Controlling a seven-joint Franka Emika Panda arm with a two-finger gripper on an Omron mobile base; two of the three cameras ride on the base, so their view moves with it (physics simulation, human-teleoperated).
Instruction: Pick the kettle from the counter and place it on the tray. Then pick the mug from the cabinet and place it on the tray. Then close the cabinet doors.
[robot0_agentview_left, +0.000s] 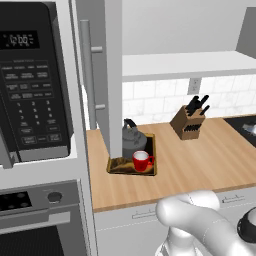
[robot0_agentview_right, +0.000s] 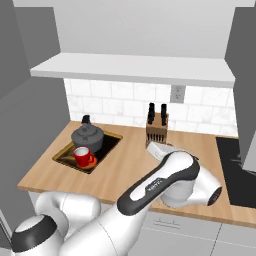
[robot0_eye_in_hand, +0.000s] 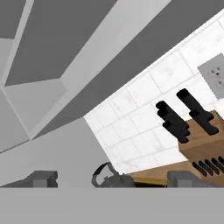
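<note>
The dark grey kettle (robot0_agentview_left: 132, 141) (robot0_agentview_right: 88, 136) stands on the patterned tray (robot0_agentview_left: 118, 167) (robot0_agentview_right: 64, 158) at the left end of the wooden counter (robot0_agentview_left: 200, 160) (robot0_agentview_right: 125, 165). The red mug (robot0_agentview_left: 142, 161) (robot0_agentview_right: 82, 156) sits on the tray in front of the kettle. The cabinet (robot0_agentview_left: 185, 65) (robot0_agentview_right: 132, 67) above is open, with its left door (robot0_agentview_left: 107, 75) swung out over the tray. My gripper (robot0_eye_in_hand: 114, 179) is open with nothing between its fingers. It looks toward the kettle's handle (robot0_eye_in_hand: 103, 171) from right of the tray, apart from it.
A knife block (robot0_agentview_left: 189, 122) (robot0_agentview_right: 157, 127) (robot0_eye_in_hand: 199, 140) stands by the tiled wall, right of the tray. A black microwave (robot0_agentview_left: 30, 80) and oven fill the left column. The right cabinet door (robot0_agentview_right: 245, 75) hangs open above a dark cooktop (robot0_agentview_right: 235, 167). My arm (robot0_agentview_right: 170, 175) lies over the counter's front.
</note>
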